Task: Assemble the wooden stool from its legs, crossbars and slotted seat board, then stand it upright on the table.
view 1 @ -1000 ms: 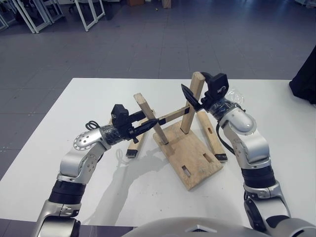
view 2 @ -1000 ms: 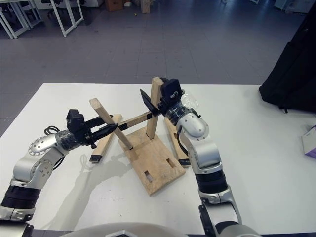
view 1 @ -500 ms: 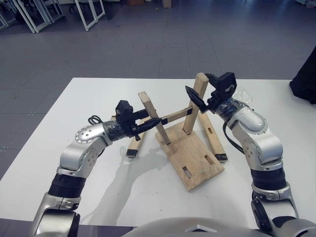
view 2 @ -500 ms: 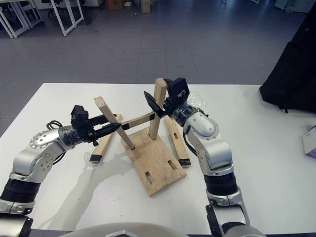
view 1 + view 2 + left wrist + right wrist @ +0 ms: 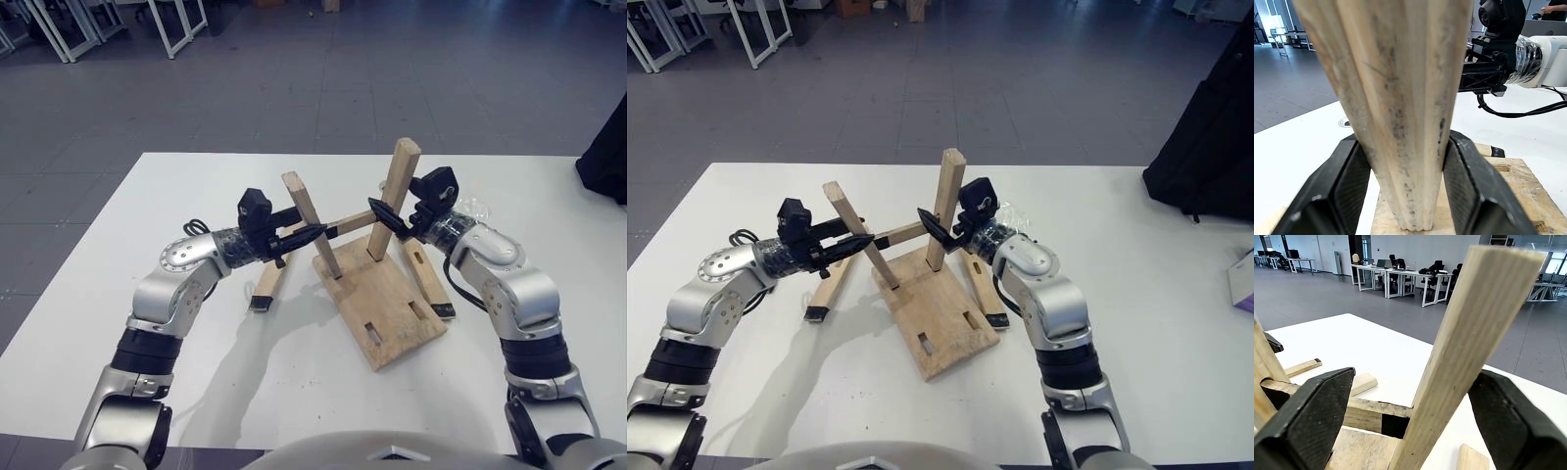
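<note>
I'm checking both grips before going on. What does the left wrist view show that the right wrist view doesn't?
Left wrist view: the left gripper shut on one leg, fingers pressed against both sides. Right wrist view: the other leg with a gap to the fingers beside it, the crossbar joining the legs, a loose piece lying on the table. Both: the right gripper, open, the seat board and the table.
</note>
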